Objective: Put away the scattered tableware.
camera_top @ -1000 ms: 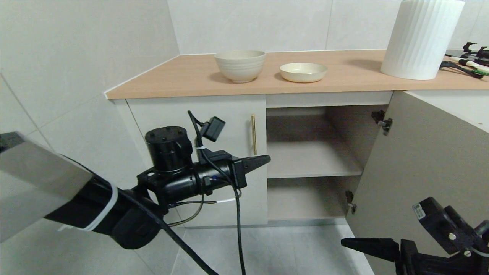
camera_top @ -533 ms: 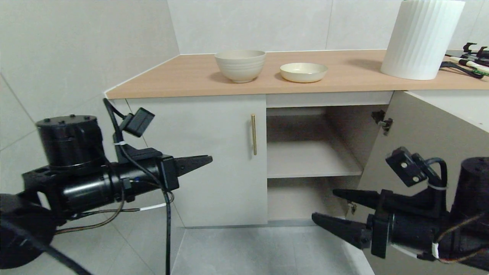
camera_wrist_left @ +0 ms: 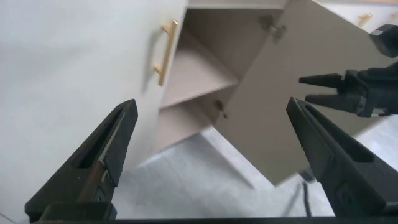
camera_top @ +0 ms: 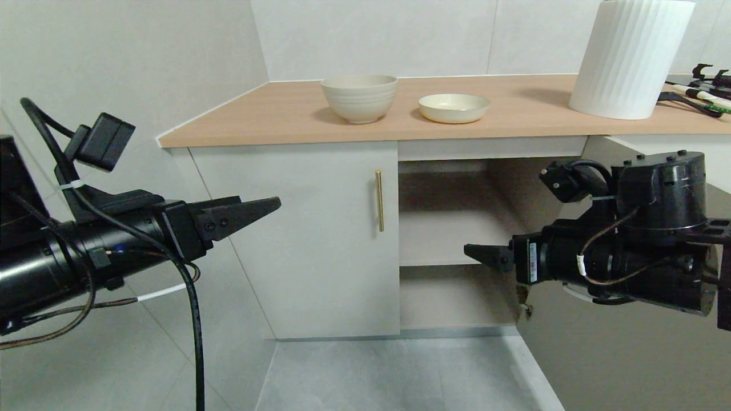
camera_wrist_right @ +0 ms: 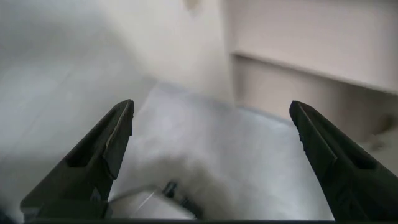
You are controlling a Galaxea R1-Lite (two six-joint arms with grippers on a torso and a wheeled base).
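Head view does most of the work for me here. The beige bowl (camera_top: 359,98) and the shallow cream dish (camera_top: 453,108) sit near each other, not touching, on the wooden desk (camera_top: 274,123), right above the cabinet (camera_top: 491,148). Further right, a white ribbed container (camera_top: 628,63) runs off the top of the frame. At the far right edge there's a clump of dark-handled utensils (camera_top: 694,91), cut off and too small for me to say what they are.

Under the desk the left door (camera_top: 320,240) is shut, its gold handle (camera_top: 378,200) vertical. The right door (camera_top: 617,354) hangs open, with a good chunk hidden behind my right arm (camera_top: 628,262). I can see the shelf (camera_top: 457,237) and the back of the lower compartment.

My left end effector (camera_top: 265,204) hangs in front of the left edge of the shut door. It's side-on in head view, so the fingers overlap. Its wrist cam sorts that out: fingers spread wide, released.

My right end effector (camera_top: 477,251) sits in front of the open compartment at about shelf-edge level, with just the tip poking past the bulky wrist. Its wrist cam shows the fingers wide apart too, over a blurry floor (camera_wrist_right: 205,143). The left wrist cam also catches it far off beside the open door, with a gap between its fingers.
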